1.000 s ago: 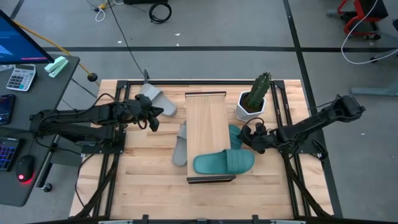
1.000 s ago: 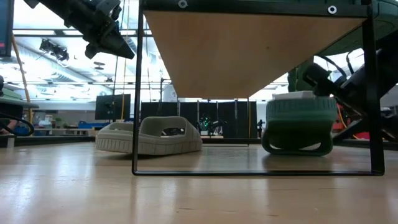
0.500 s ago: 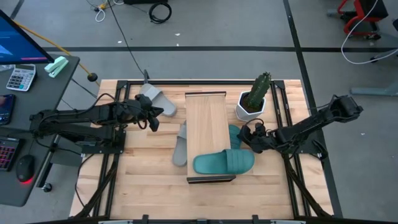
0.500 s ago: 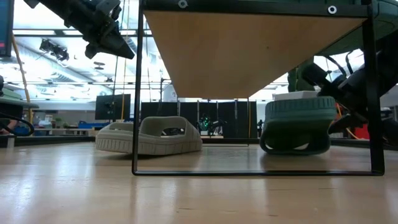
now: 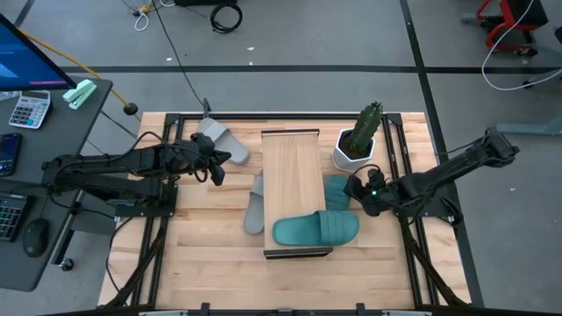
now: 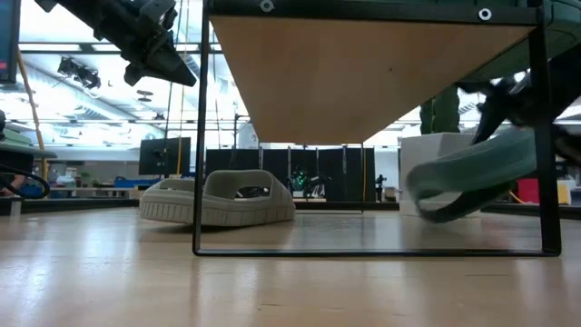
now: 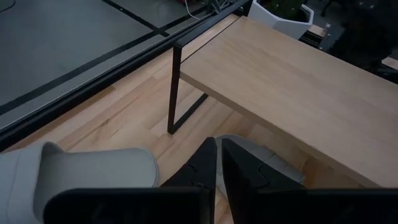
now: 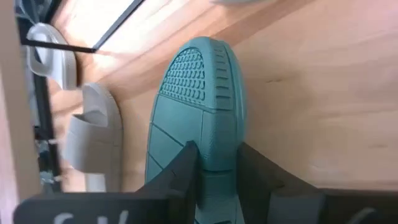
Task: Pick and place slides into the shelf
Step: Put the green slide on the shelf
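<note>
Beside the shelf's (image 5: 291,189) right edge, the right tool (image 5: 360,190) is clenched on the rim of a teal slide (image 8: 198,118) and has it tipped up off the table (image 5: 198,254) — the pick looks made, so next it needs carrying onto the shelf, where the other teal slide (image 5: 316,230) already lies at the near end. Left of the shelf, the left tool (image 5: 216,167) hangs pinched shut on nothing — two grey slides (image 5: 223,140) wait on that side.
</note>
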